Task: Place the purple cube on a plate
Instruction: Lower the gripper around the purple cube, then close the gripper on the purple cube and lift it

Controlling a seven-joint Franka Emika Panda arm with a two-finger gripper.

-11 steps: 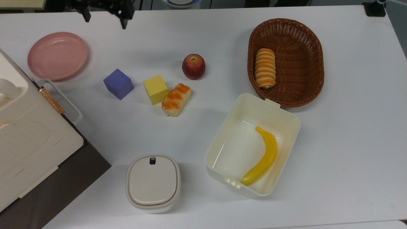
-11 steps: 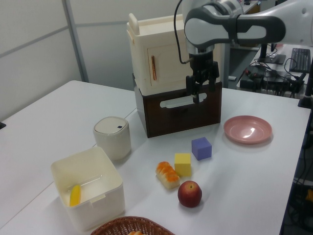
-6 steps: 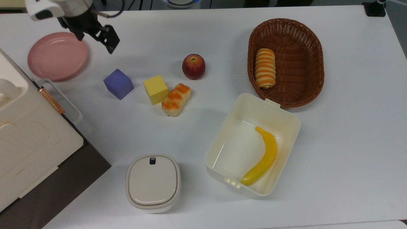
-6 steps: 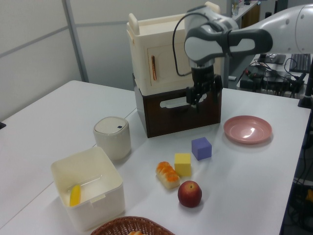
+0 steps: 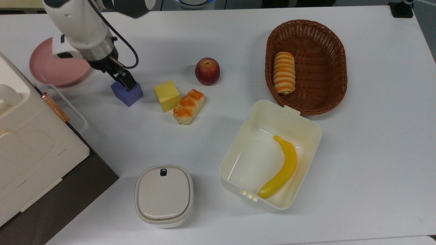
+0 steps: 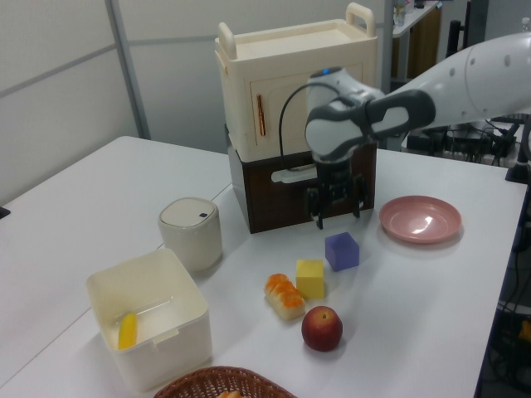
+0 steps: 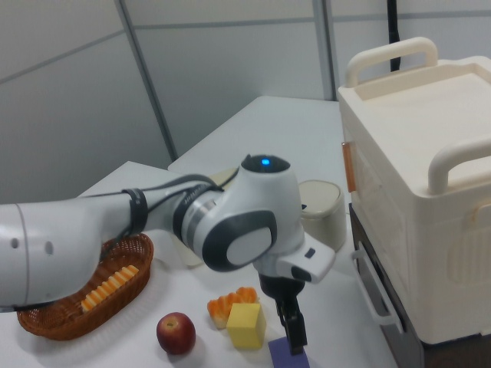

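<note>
Top view: in the last second I have brought the gripper (image 5: 125, 81) in from the far table edge at 12 o'clock, past the plate (image 5: 44, 69), and it now sits directly over the purple cube (image 5: 128, 94). The cube itself has not shifted; it rests on the table (image 5: 374, 153), at about 4 o'clock from the plate and a little apart from it. I judge the approach is done and the descent to grasp comes next. One dark finger overlaps the cube's top edge, and I cannot read the gap between the jaws here. The plate is bare where the arm does not cover it. The wicker basket (image 5: 335, 61) holds a striped bread roll (image 5: 284, 72), the open white box (image 5: 306, 126) holds a banana (image 5: 282, 169), and the round lidded container (image 5: 164, 195) is closed.

Left view: the jaws (image 6: 336, 207) stand apart, both fingers pointing down just above the cube (image 6: 342, 250), not yet touching it. The plate (image 6: 421, 220) lies at 2 o'clock from the cube, empty.

Right view: the wrist hangs low, a finger (image 7: 293, 327) reaching the cube (image 7: 288, 356) at the bottom edge, with the yellow cube (image 7: 246, 326) at its 10 o'clock.
</note>
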